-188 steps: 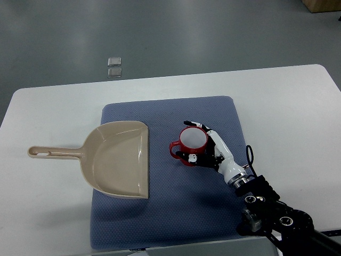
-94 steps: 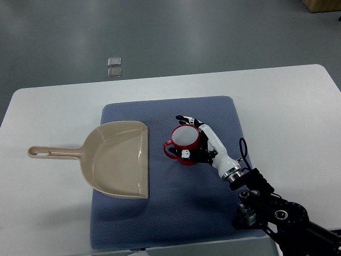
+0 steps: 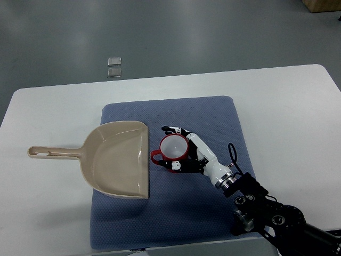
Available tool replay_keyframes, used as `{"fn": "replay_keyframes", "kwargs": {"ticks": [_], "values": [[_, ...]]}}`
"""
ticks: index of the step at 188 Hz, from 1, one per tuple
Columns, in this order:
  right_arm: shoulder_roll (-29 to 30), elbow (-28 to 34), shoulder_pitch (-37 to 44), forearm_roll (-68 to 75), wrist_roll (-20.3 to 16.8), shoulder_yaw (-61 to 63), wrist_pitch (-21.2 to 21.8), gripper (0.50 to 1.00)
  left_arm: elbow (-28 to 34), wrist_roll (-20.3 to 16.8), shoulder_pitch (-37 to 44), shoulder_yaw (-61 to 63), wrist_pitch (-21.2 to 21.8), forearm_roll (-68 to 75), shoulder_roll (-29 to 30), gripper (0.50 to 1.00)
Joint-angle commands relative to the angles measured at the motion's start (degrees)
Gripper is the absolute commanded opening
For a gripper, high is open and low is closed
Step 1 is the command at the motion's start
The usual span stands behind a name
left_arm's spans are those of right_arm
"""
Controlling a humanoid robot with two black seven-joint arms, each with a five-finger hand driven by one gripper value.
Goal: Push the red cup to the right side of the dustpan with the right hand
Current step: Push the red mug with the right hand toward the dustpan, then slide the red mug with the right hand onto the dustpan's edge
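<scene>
A white counter [image 3: 53, 106] with rounded corners fills most of the view. On its middle lies a blue mat [image 3: 213, 112], roughly square with rounded corners and a fine dotted weave; its near edge reaches the counter's near edge. Beyond the counter is a grey floor [image 3: 213, 32] with a soft sheen. On the floor, just past the counter's far edge and left of centre, sit two small pale square plates [image 3: 114, 66], one right behind the other. A brown box corner [image 3: 322, 5] shows at the top right.
</scene>
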Motion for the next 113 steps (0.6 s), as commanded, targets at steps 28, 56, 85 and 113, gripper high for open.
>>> {"fn": "replay_keyframes", "kwargs": {"ticks": [28,56,85,113], "values": [[0.0,0.8,0.0,-0.1,0.0,-0.7,2.5,0.928,0.0,0.0,0.0,0.0,0.0,0.0,0.0,1.0],[0.0,0.9,0.0,-0.2,0.0,-1.2,3.2,0.928,0.0,0.0,0.0,0.0,0.0,0.0,0.0,1.0],[0.0,1.0,0.0,-0.3,0.0,-2.4,3.7,0.926,0.0,0.0,0.0,0.0,0.0,0.0,0.0,1.0],[0.0,1.3,0.0,-0.4,0.0,-2.9,3.7,0.926,0.0,0.0,0.0,0.0,0.0,0.0,0.0,1.0]]}}
